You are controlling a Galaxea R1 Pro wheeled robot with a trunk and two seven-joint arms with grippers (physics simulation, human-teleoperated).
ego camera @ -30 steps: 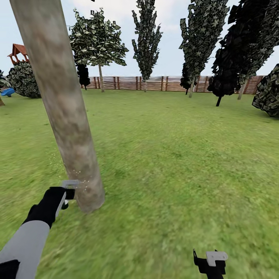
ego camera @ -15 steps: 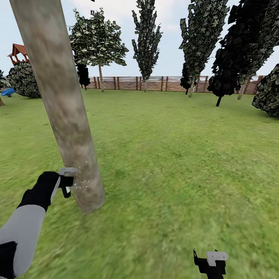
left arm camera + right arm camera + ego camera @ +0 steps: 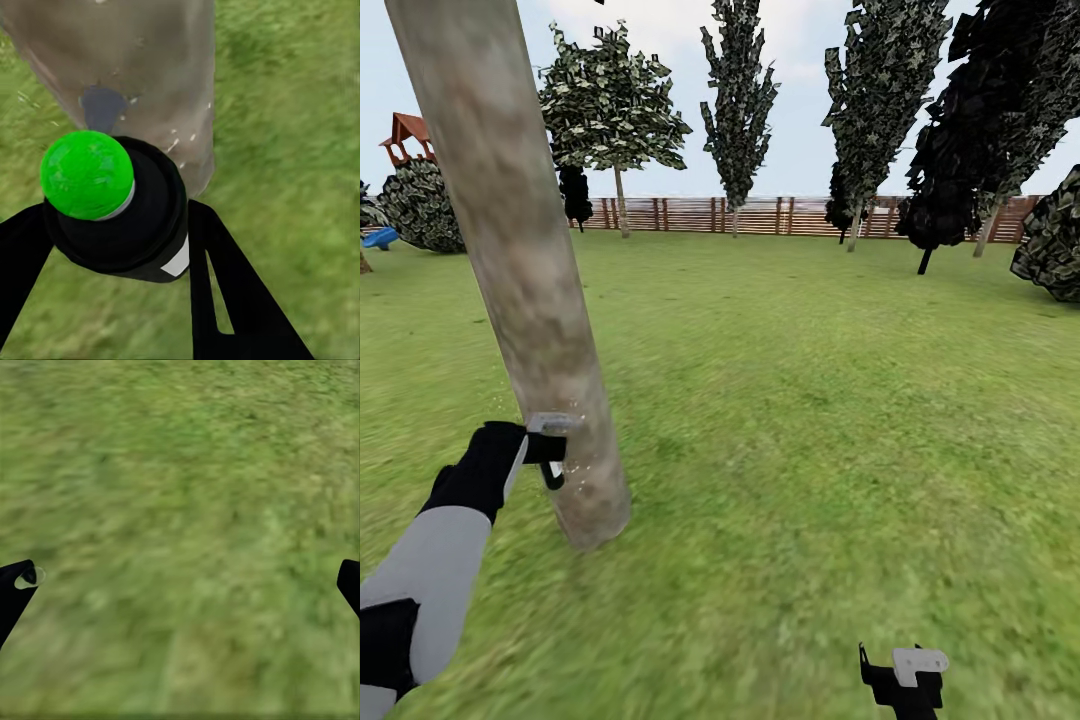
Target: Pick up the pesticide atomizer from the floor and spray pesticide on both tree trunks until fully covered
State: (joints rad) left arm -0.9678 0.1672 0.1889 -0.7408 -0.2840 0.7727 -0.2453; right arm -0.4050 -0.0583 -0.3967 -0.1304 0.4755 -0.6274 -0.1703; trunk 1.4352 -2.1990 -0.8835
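Left gripper [image 3: 112, 247] closed around the pesticide atomizer [image 3: 116, 210]; black fingers [image 3: 225, 292] flank the atomizer's black body on both sides; a bright green rounded cap [image 3: 87, 174] sits at the atomizer's end, facing the camera; a small white patch shows on the black body. Just beyond stands the tree trunk [image 3: 142, 75], pale grey-brown and mottled, with a darker grey blotch [image 3: 103, 107] and pale flecks near the cap; blurred green grass [image 3: 292, 127] surrounds the trunk.

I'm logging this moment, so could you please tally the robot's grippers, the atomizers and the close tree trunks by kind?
Grippers: 2, the left gripper and the right gripper
Atomizers: 1, the pesticide atomizer with a green top, between the left fingers
Close trunks: 1, the tree trunk
Total: 4
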